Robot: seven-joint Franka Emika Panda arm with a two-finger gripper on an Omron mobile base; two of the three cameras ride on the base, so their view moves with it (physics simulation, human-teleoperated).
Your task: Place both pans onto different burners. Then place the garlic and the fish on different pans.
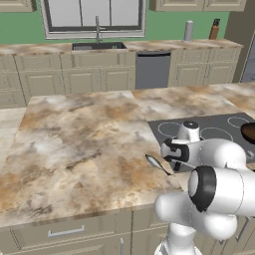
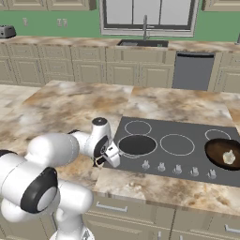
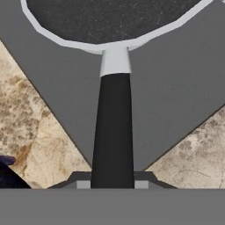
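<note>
The flat black pan (image 2: 137, 145) lies on the front left burner of the dark cooktop (image 2: 187, 129). Its long black handle (image 3: 112, 132) runs straight back between my fingers. My gripper (image 3: 112, 182) is shut on that handle, at the cooktop's front left corner (image 2: 105, 159). The brown pan (image 2: 224, 153) sits on the right-hand burner with the white garlic (image 2: 228, 157) inside it. Between them, the large middle burner (image 2: 177, 144) is bare. The slim silver fish (image 1: 158, 164) lies on the marble counter just left of the cooktop, beside my wrist.
A row of small silver knobs (image 2: 177, 168) lines the cooktop's front edge. Wide marble counter (image 1: 79, 144) stretches to the left of the cooktop. Across the aisle are a sink (image 2: 143, 43), a dishwasher (image 2: 192, 70) and a toaster (image 2: 5, 32).
</note>
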